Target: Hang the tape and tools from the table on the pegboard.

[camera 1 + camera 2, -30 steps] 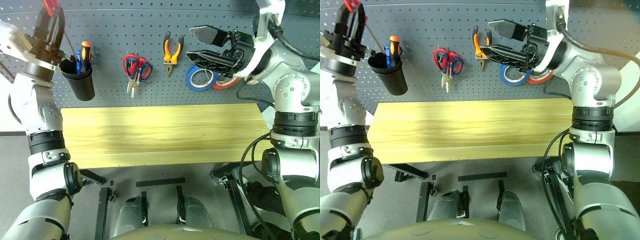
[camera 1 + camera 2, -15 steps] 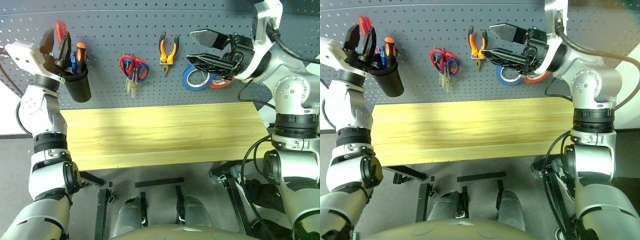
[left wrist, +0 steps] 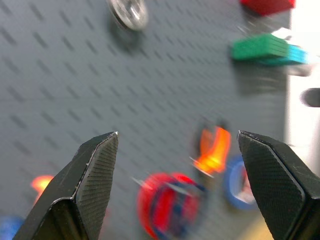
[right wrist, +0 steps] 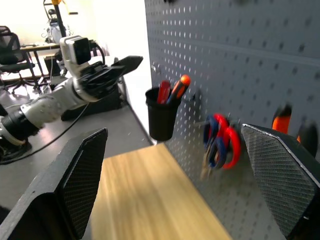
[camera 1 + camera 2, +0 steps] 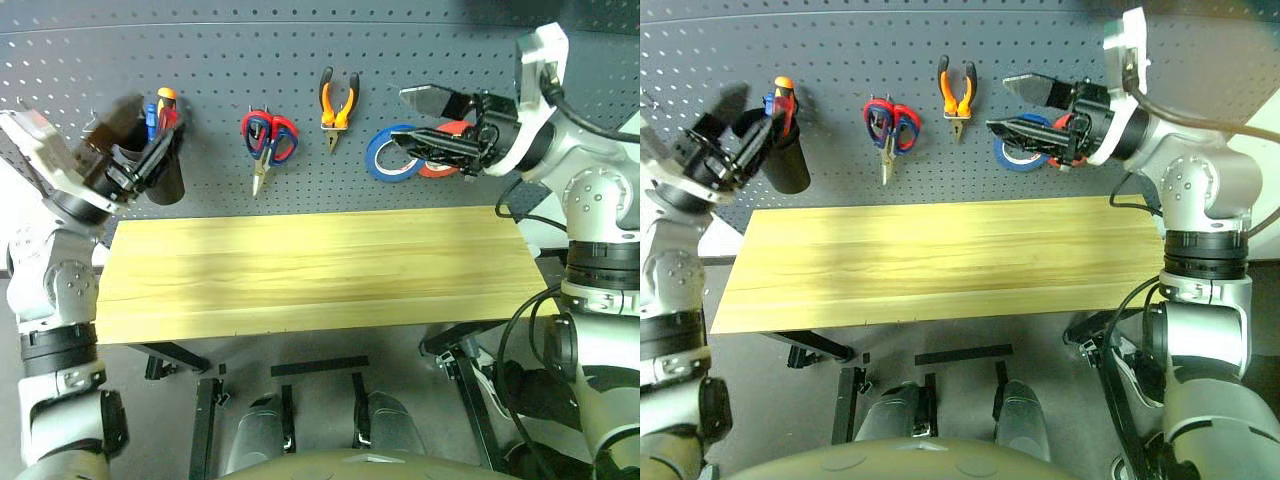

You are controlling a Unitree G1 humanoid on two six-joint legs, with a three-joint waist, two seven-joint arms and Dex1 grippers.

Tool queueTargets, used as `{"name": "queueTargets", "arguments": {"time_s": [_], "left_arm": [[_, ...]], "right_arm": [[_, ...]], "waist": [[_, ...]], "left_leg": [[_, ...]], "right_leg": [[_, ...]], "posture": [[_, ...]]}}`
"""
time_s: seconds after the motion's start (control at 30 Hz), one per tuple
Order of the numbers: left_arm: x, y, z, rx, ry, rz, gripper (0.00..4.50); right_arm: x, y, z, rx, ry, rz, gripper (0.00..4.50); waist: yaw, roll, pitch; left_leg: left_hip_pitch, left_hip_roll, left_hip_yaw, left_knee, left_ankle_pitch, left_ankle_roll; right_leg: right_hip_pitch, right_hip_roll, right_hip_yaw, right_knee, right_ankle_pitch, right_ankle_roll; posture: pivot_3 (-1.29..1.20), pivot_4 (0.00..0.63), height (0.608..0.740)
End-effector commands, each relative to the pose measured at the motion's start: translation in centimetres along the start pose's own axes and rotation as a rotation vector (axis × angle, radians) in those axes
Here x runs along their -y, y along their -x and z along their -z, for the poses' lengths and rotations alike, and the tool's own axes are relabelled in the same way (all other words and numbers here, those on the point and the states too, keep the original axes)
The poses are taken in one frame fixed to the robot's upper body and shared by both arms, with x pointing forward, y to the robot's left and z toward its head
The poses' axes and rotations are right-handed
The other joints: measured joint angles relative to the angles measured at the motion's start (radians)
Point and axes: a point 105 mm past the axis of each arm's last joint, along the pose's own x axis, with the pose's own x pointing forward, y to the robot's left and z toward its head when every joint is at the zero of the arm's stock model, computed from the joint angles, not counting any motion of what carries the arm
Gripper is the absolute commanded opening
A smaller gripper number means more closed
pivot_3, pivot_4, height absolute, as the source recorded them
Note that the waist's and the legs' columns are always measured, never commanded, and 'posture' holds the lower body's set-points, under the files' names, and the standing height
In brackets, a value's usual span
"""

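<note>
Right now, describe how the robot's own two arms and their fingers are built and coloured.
Both arms are silver-grey metal segments joined by black ribbed rings, with white housings at the wrists. A black cable loops along the right arm. The left gripper and right gripper each carry two black, wedge-shaped fingers that taper to a point and have a fine cross-hatched grip texture on their inner faces.

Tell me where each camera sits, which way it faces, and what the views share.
Head stereo pair: looks forward and down at the table and pegboard; both arms show.
Left wrist: faces the pegboard between the left gripper with jaws apart.
Right wrist: looks along the pegboard past the right gripper to the black cup and the other arm.
Shared: red-handled scissors.
</note>
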Motion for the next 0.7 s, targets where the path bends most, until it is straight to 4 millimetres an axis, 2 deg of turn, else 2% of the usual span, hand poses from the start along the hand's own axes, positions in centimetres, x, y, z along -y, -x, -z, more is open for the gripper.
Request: {"name": "queueTargets", "arguments": {"time_s": [0.03,0.17,0.27,0.57,0.7], "left_arm": [[4.3,0.5,2.8,-0.192,0.106,0.255,3.98],[5.6,1.2,5.3,-0.297,0.148,0.338,3.98],[5.4,1.4,5.7,-0.311,0.152,0.35,3.98],[5.3,1.2,8.1,-0.293,0.15,0.355,3.98],[4.8,1.3,9.1,-0.3,0.143,0.317,3.98]], "right_arm": [[-0.9,0.9,3.3,-0.135,0.018,-0.018,4.5],[-1.1,1.7,7.2,-0.23,0.006,-0.02,4.5],[-1.6,1.3,8.5,-0.253,0.002,-0.04,4.5],[-0.8,0.2,8.1,-0.224,0.015,-0.054,4.5],[-1.2,-1.0,8.0,-0.202,0.022,-0.084,4.5]], "waist": [[0.002,0.0,-0.002],[-0.002,0.001,-0.003],[-0.009,0.001,-0.003],[-0.004,0.001,-0.003],[-0.003,0.001,-0.003]], "left_leg": [[0.001,0.0,0.0,0.0,0.0,0.0],[0.002,0.0,0.001,0.0,0.0,0.0],[0.004,0.0,0.001,-0.001,0.0,0.0],[0.01,0.0,0.002,-0.001,0.0,0.0],[0.011,0.0,0.002,-0.001,0.0,0.0]], "right_leg": [[0.001,0.0,0.0,0.0,0.0,0.0],[0.002,0.0,0.001,-0.001,0.0,0.0],[0.003,0.0,0.002,0.0,0.0,0.0],[0.008,0.0,0.003,-0.001,0.0,0.0],[0.009,0.001,0.003,-0.001,0.0,0.0]], "posture": [[0.02,0.111,0.74],[-0.03,0.113,0.74],[-0.04,0.121,0.74],[0.0,0.143,0.74],[0.02,0.136,0.74]]}}
